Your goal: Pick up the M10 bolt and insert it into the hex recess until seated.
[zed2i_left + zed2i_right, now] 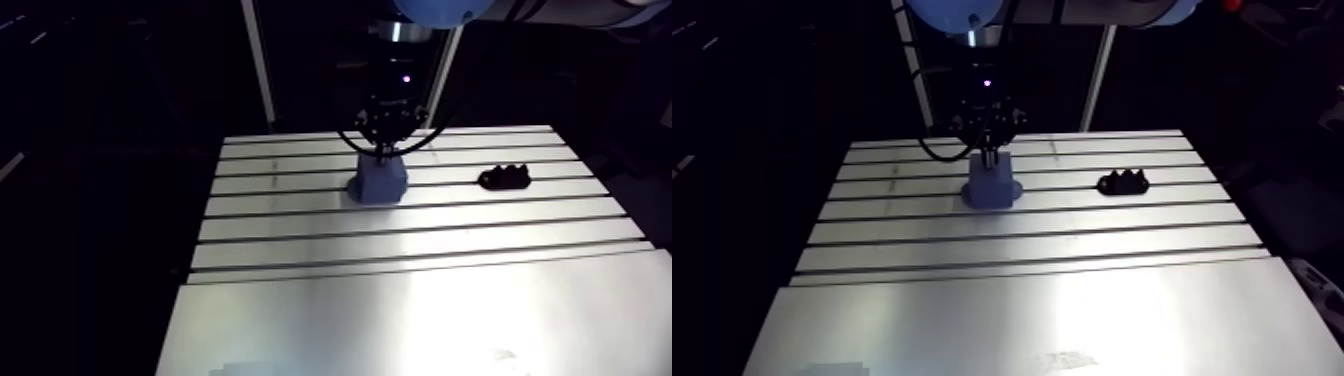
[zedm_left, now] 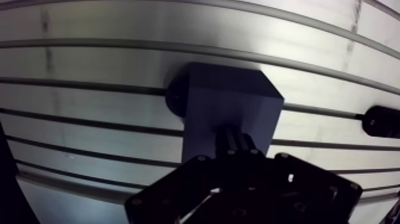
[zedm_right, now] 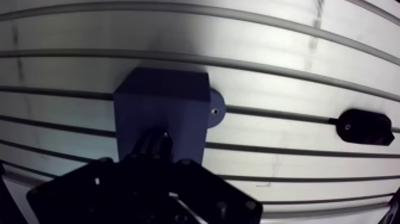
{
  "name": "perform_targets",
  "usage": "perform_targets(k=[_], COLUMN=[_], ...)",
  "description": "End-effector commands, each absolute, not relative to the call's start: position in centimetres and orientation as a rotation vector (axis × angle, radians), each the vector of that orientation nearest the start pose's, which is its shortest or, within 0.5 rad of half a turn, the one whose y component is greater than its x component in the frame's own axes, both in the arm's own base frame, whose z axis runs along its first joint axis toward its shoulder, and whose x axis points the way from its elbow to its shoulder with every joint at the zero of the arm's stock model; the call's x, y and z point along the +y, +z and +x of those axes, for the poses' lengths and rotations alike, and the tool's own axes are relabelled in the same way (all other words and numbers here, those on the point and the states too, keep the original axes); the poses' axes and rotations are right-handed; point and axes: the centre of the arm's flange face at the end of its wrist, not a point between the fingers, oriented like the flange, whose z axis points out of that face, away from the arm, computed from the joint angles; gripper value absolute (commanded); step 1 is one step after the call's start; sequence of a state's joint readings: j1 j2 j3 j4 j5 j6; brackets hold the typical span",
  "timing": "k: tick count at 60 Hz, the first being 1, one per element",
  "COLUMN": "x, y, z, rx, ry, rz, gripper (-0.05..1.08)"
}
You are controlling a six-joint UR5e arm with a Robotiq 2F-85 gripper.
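Holding the bolt [image 2: 234, 138] clamped against the block [image 2: 232, 101], the tool [image 2: 236, 152] seems mid-insertion; next, a straight push down until seated.

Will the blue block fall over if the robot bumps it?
Probably not. The blue block looks squat. Its base tab lies flat on the slotted table, with what may be a screw, so it likely stays put.

Blue block [image 2: 229, 104] partly hidden behind gripper [image 2: 233, 143]; bolt indiscernible; black part [image 2: 384, 121] cut by edge.
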State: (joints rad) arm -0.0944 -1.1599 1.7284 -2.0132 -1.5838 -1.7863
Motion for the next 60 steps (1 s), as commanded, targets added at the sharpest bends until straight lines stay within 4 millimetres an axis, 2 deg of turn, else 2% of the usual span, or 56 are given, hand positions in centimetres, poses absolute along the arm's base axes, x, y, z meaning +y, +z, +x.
perform_targets(k=[1,44,60], x=[-7.6,-7.5,-7.7], y=[22.8,22.8,24.2], z=[-59.5,-59.5,-59.8], rx=[3.006,3.006,3.030], ry=[-0.011,-0.011,-0.012], rz=[-0.182,-0.178,-0.183], gripper=[1.08,1.08,1.08])
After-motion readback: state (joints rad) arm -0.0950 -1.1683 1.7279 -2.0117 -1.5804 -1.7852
